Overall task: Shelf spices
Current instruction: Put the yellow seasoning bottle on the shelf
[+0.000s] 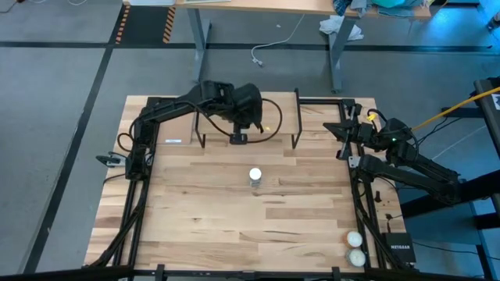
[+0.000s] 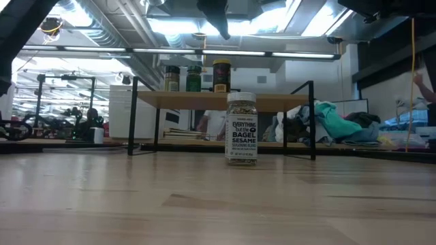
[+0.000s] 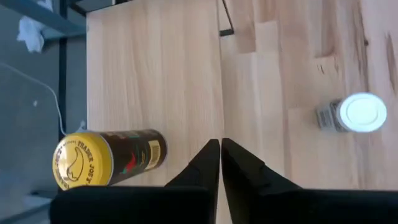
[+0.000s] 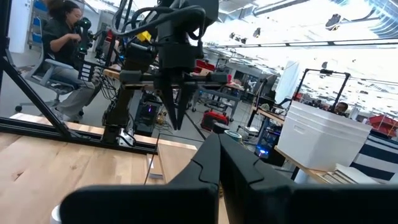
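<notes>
On the shelf (image 2: 204, 100) three jars stand upright in a row, long axes vertical: a black-lidded jar (image 2: 172, 79), a green-lidded jar (image 2: 194, 79) and the yellow-lidded jar (image 2: 221, 75), lids up. In front of the shelf, well apart from it on the table (image 1: 234, 226), the white-lidded jar (image 1: 255, 177) also stands upright, its label facing the low camera. Above the shelf, the left gripper (image 1: 248, 119) hangs pointing down, fingers pressed together on nothing, just beside the yellow-lidded jar. Off the shelf's right end, the right gripper (image 1: 344, 125) waits near the table's edge, fingers together and empty. Two whitish balls (image 1: 355, 247) lie at the table corner farthest from the shelf. Behind the shelf is a bright workshop with benches, racks and a seated person (image 4: 65, 53).
</notes>
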You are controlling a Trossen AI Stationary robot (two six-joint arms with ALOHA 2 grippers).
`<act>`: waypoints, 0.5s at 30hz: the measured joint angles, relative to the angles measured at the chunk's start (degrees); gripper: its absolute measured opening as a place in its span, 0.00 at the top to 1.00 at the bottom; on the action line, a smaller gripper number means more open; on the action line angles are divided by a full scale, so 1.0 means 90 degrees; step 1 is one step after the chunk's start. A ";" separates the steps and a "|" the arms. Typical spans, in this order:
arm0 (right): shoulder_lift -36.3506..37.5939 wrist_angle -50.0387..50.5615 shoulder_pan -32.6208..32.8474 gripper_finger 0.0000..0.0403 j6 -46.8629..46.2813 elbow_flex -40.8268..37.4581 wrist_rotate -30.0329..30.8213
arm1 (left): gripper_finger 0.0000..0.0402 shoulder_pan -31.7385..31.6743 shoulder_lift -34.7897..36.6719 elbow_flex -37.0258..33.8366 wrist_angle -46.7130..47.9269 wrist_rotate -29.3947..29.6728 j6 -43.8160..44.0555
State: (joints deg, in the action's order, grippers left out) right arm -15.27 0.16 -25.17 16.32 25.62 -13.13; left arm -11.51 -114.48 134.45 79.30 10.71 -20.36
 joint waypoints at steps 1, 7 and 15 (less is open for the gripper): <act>0.0000 0.0000 0.0000 0.99 0.0000 0.0000 0.0000 | 0.98 -0.0003 0.0000 0.0000 -0.0010 0.0002 0.0056; 0.0000 -0.0004 0.0002 0.99 -0.0114 0.0000 0.0000 | 0.99 -0.0125 0.0000 0.0000 -0.0018 0.0001 0.0289; 0.0000 -0.0001 0.0002 0.99 -0.0168 0.0000 -0.0003 | 1.00 -0.0400 0.0000 -0.0017 -0.0186 0.0004 0.0555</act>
State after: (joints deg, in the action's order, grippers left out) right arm -15.27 0.15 -25.15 14.81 25.62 -13.15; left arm -15.11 -114.48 134.30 77.62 10.74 -15.36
